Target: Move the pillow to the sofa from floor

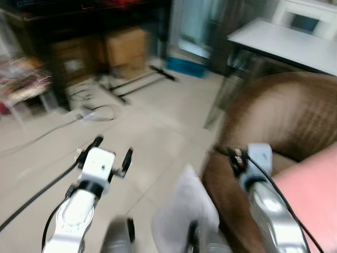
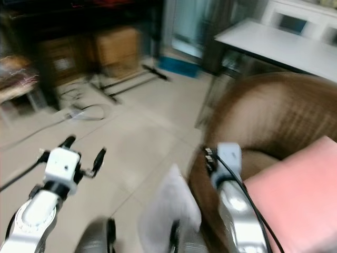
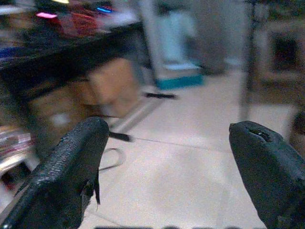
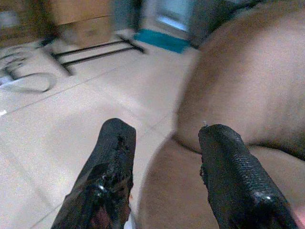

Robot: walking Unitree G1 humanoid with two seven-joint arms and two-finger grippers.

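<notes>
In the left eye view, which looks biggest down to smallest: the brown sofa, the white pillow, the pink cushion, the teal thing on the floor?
1. Brown sofa.
2. and 3. Pink cushion and white pillow: alike, both cut off by the picture's edge.
4. Teal thing, though farthest away.

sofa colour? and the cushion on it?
The sofa is brown, with a faint woven pattern; the cushion on it is pink. Best seen in the right eye view.

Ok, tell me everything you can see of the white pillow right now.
The white pillow is a pale, soft-looking cushion, blurred by camera motion. It stands tilted on the tiled floor, low in the head views, leaning against the brown sofa at its front corner. Its lower edge is cut off. Neither gripper holds it; the right gripper hangs open over the sofa's edge.
</notes>
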